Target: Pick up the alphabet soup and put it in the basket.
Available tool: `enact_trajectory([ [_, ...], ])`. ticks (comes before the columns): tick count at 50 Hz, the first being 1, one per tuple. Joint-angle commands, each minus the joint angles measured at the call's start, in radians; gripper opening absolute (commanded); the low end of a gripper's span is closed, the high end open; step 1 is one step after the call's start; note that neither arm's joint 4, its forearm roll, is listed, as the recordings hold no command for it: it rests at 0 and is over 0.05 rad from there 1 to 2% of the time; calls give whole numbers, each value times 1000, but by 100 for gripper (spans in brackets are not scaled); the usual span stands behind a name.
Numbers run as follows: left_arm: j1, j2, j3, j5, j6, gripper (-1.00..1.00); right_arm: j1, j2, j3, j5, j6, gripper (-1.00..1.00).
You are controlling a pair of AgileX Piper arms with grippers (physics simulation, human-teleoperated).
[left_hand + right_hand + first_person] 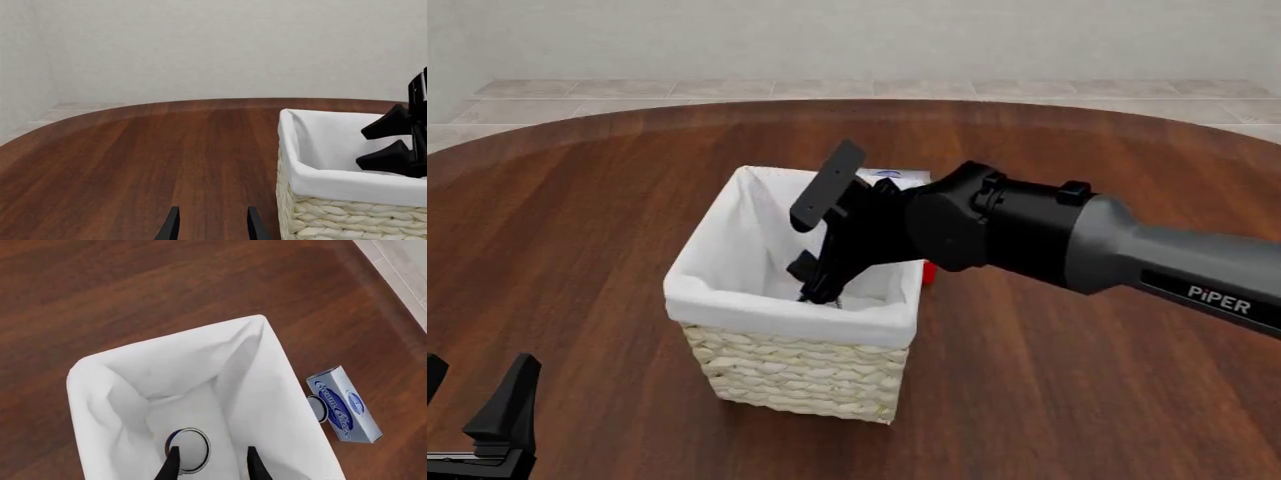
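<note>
The alphabet soup [189,447] lies at the bottom of the basket [100,390]; only its pale round lid shows, in the right wrist view. The basket [801,365] is cream wicker with a white lining and stands mid-table; it also shows in the left wrist view [333,210]. My right gripper [212,462] is open just above the can, its fingers apart and not closed on it. In the front view it [810,283] reaches down inside the basket, and it also shows in the left wrist view [361,148]. My left gripper [212,227] is open and empty, low at the near left [474,390].
A pale blue-white box [343,405] lies on the table beside the basket, on its far side [888,177]. A small red object [929,272] sits against the basket's right side, mostly hidden by the right arm. The round wooden table's [587,230] edge curves at the back.
</note>
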Motion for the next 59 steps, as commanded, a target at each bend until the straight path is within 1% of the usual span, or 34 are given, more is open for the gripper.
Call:
enact_trajectory([
  [1, 0, 0, 0, 0, 0, 100, -4, -3, 3, -3, 2, 100],
  [12, 0, 0, 0, 0, 0, 100, 3, -20, -5, 0, -5, 100],
  [29, 0, 0, 0, 0, 0, 100, -16, -80, -65, -7, -29, 100],
  [36, 0, 0, 0, 0, 0, 100, -14, -105, -92, 10, -34, 100],
  [40, 0, 0, 0, 0, 0, 100, -3, -115, -104, 16, -20, 100],
  [43, 0, 0, 0, 0, 0, 100, -4, -122, -115, 20, -33, 100],
  [49, 0, 0, 0, 0, 0, 100, 2, -137, -136, 26, -29, 100],
  [52, 0, 0, 0, 0, 0, 100, -9, -157, -152, 8, -30, 100],
  [53, 0, 0, 0, 0, 0, 100, -8, -161, -163, 10, -18, 100],
  [56, 0, 0, 0, 0, 0, 100, -10, -166, -168, 1, -18, 100],
  [57, 0, 0, 0, 0, 0, 100, -10, -175, -175, -9, -3, 100],
  [59, 0, 0, 0, 0, 0, 100, -6, -179, -173, -14, -9, 100],
])
